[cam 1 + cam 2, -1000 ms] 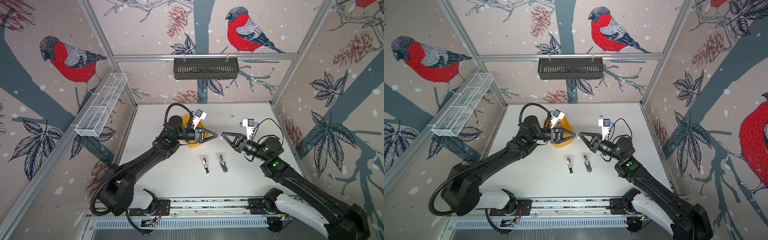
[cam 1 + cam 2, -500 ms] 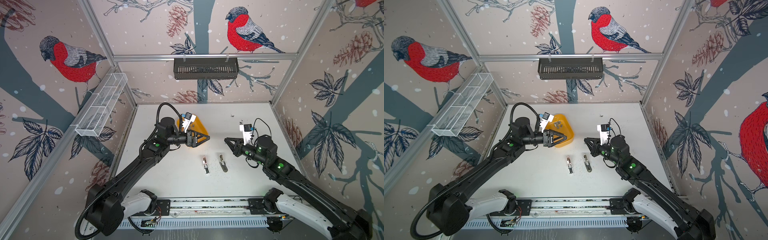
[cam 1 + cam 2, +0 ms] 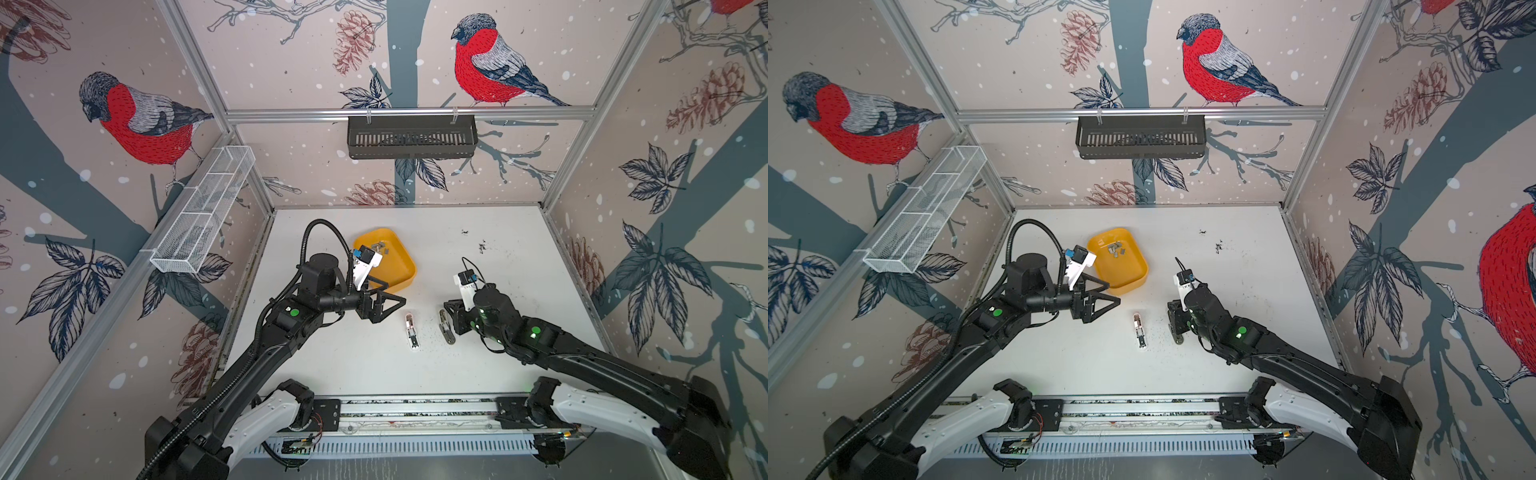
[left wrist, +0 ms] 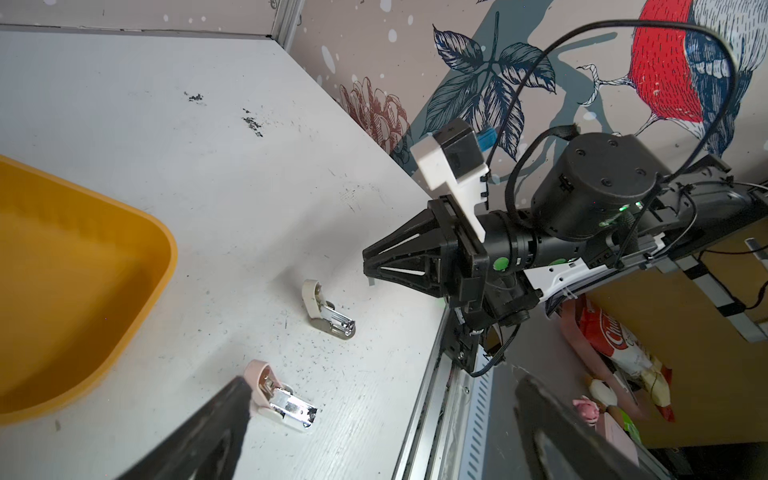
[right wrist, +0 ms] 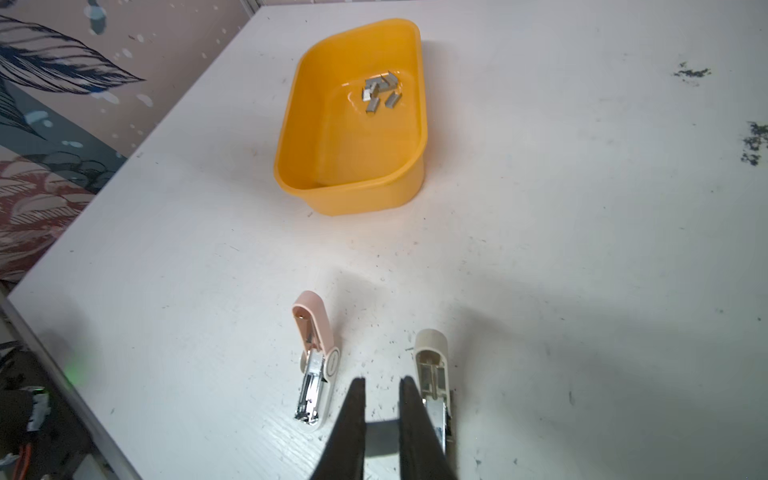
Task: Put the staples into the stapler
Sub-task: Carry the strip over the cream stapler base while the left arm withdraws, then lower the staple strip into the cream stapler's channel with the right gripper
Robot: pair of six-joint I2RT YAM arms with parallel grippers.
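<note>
Checking stage of completion, inspector to operator: where are the staples (image 5: 380, 89)?

Operator: Most lie loose in the far part of the yellow tray (image 5: 353, 187), well apart from both staplers. One small grey piece, apparently a staple strip (image 5: 382, 436), sits pinched between the nearly closed fingers of the right gripper (image 5: 382, 381).

Inspector: Stapler condition?

Operator: The pink stapler (image 5: 313, 365) and the beige stapler (image 5: 432, 365) lie side by side on the table (image 5: 582, 249). Both are hinged open with the metal magazine exposed. Whether either channel already contains staples cannot be determined. The right gripper is still well above the table, coming down towards the beige stapler.

Inspector: Left gripper (image 3: 397, 293)?

Operator: Fingers spread wide, grasping nothing, above the table between the tray and the pink stapler.

Inspector: Assessment?

Operator: Opening and pickup appear complete. Remaining: seat the strip in the beige stapler's channel, then close the top. Roughly the midpoint, by judgement.
</note>
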